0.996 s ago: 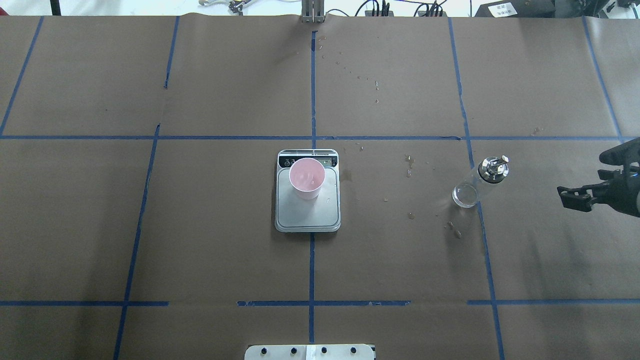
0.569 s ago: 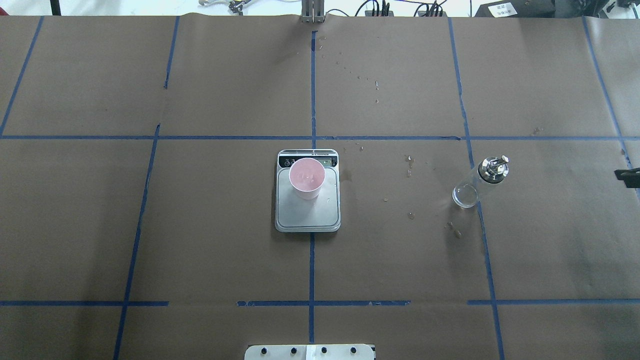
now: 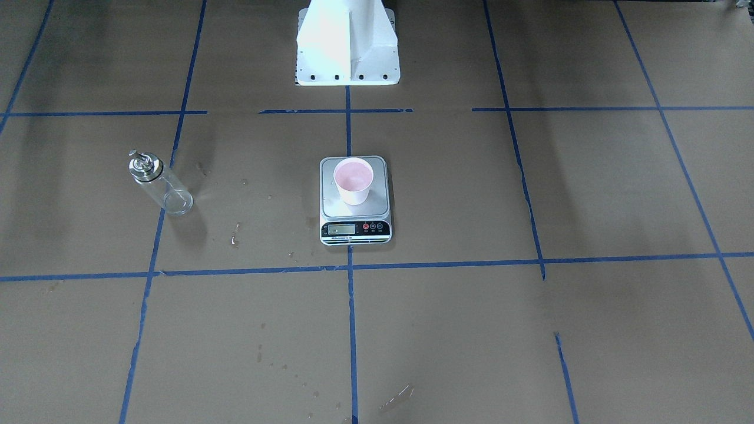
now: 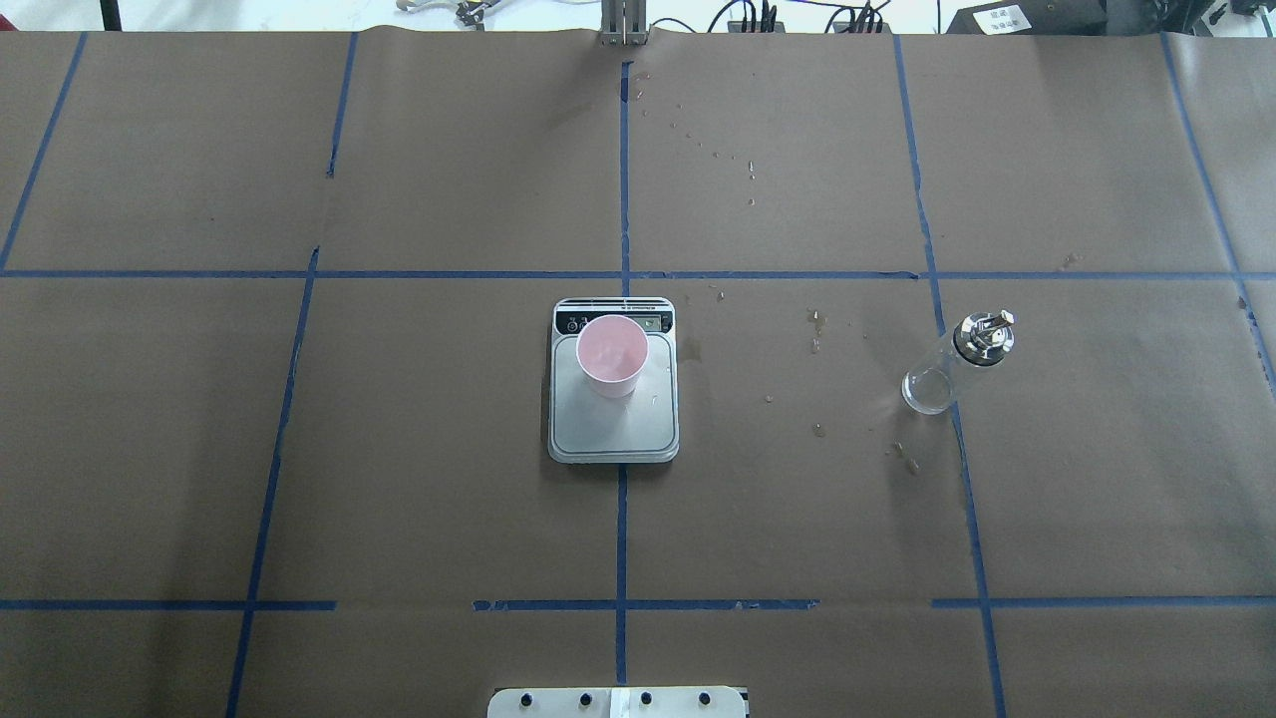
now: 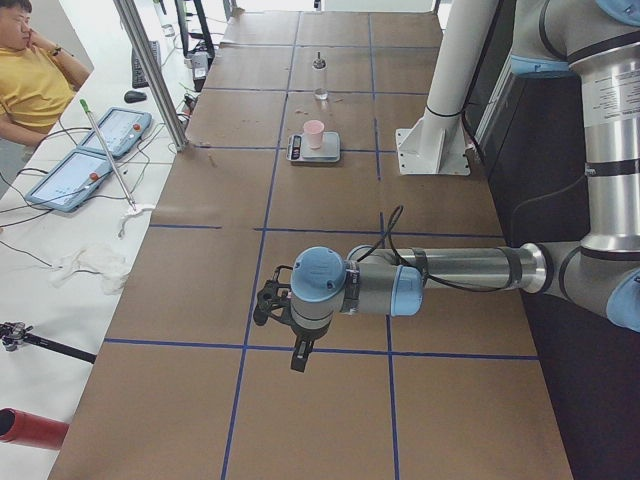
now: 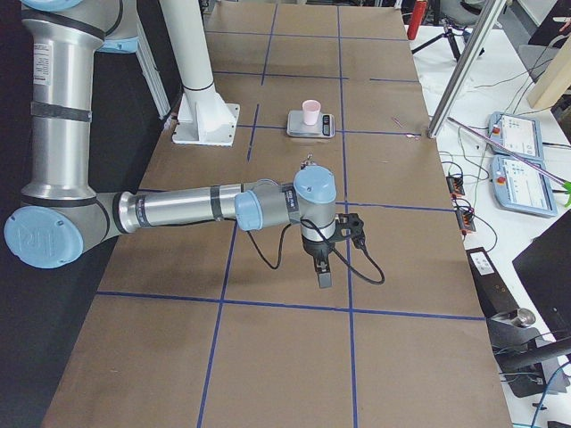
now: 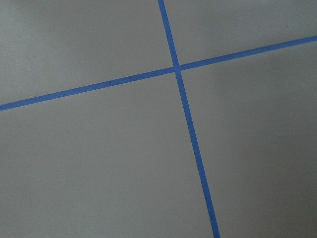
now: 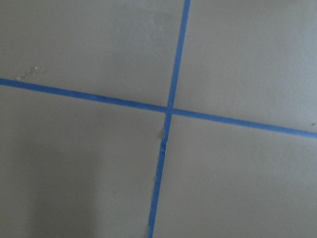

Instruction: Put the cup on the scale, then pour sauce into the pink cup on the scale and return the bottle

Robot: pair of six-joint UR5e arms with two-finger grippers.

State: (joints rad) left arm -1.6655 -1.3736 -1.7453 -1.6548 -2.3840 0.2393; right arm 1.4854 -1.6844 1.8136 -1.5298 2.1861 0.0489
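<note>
On scale (image 4: 613, 431) at table (image 4: 399, 479) centre: pink cup (image 4: 612, 356) upright, liquid inside unclear. Glass bottle (image 4: 955, 366), silver cap, upright on paper well toward robot's right, contents unclear. Left gripper (image 5: 299, 357), right gripper (image 6: 322, 275) at table ends; opening cannot be told.

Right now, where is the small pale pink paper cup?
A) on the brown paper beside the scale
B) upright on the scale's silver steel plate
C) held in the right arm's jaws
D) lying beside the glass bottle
B: the small pale pink paper cup stands upright on the flat silver-plated kitchen scale, the clear glass bottle well apart from it.
</note>
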